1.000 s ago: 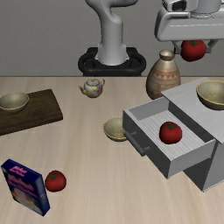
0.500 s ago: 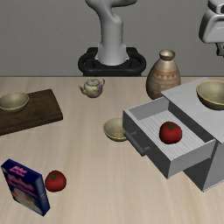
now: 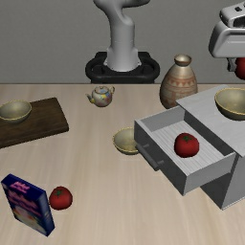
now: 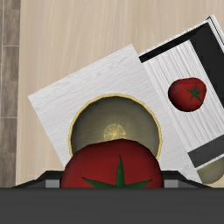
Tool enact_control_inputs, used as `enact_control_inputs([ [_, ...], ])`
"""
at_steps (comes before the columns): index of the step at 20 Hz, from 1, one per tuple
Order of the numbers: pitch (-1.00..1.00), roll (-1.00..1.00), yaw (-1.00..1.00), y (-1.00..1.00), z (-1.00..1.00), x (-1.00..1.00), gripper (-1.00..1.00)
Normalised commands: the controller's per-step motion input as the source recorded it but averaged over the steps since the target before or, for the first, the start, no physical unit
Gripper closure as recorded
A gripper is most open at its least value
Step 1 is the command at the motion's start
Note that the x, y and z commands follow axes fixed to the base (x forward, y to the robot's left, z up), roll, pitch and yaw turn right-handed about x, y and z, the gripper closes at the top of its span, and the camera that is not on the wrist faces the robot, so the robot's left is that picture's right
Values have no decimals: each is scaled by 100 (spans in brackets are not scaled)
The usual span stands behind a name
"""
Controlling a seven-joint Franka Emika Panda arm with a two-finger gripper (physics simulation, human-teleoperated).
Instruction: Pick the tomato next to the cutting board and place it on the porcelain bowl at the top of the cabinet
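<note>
Your tool is pinching the held tomato from both sides, up in the air above the cabinet. In the wrist view the porcelain bowl lies just past the fruit, sitting on the cabinet top. In the exterior view the tomato hangs above the bowl, and the two are apart, not touching.

Next out, the cabinet's drawer stands open toward the exterior view's left, and a drawer tomato lies inside it. Just beside the drawer on that side, a small bowl rests on the bench.

Behind the cabinet, toward the bench's far edge, you see a brown vase standing upright, and farther along that edge a little teapot.

Well apart from all this, at the bench edge on the exterior view's left, a dark cutting board carries another bowl. Toward the bench corner at the exterior view's lower left, a blue box stands tilted with a loose tomato just beside it.
</note>
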Motion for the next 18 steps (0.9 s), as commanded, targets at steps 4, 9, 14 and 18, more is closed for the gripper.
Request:
enact_control_inputs([
  [4,0,0,0,0,-100,0,100],
  [9,0,0,0,0,-20,0,-100],
  [14,0,0,0,0,0,0,-100],
  [18,0,0,0,0,0,0,-100],
])
